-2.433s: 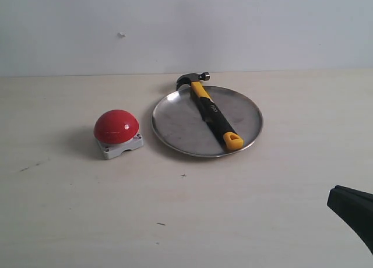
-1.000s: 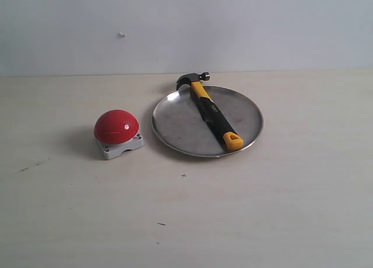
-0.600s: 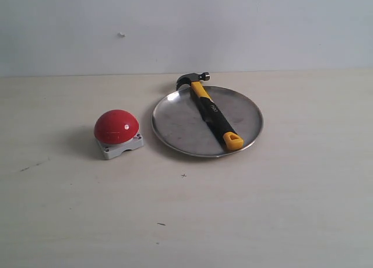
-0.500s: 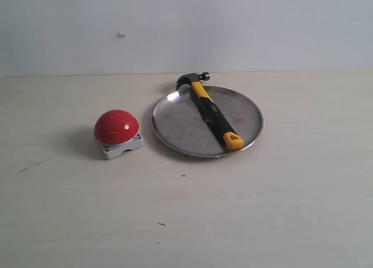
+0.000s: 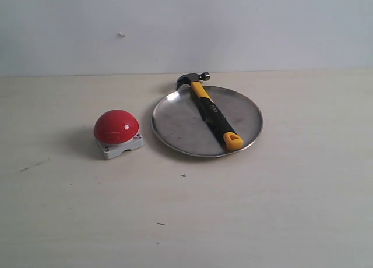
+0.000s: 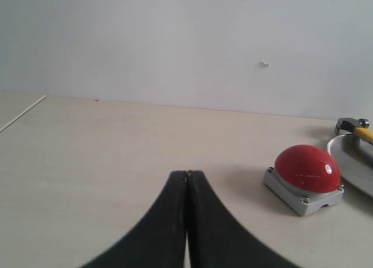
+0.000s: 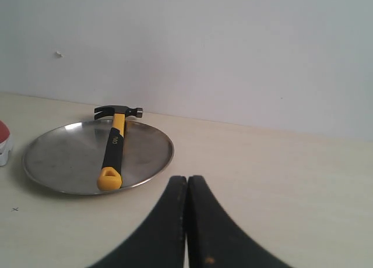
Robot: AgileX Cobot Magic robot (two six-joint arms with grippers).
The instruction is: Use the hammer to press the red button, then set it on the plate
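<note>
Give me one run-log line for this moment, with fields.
hammer: lying on plate | button: beside plate, apart | left gripper: shut, empty | right gripper: shut, empty

The plate is scuffed, shiny metal. The red button is glossy, probably plastic. The hammer has a dark metal head and matt black grip.

In left wrist view hammer and plate cropped, red button cropped too (right wrist view)
</note>
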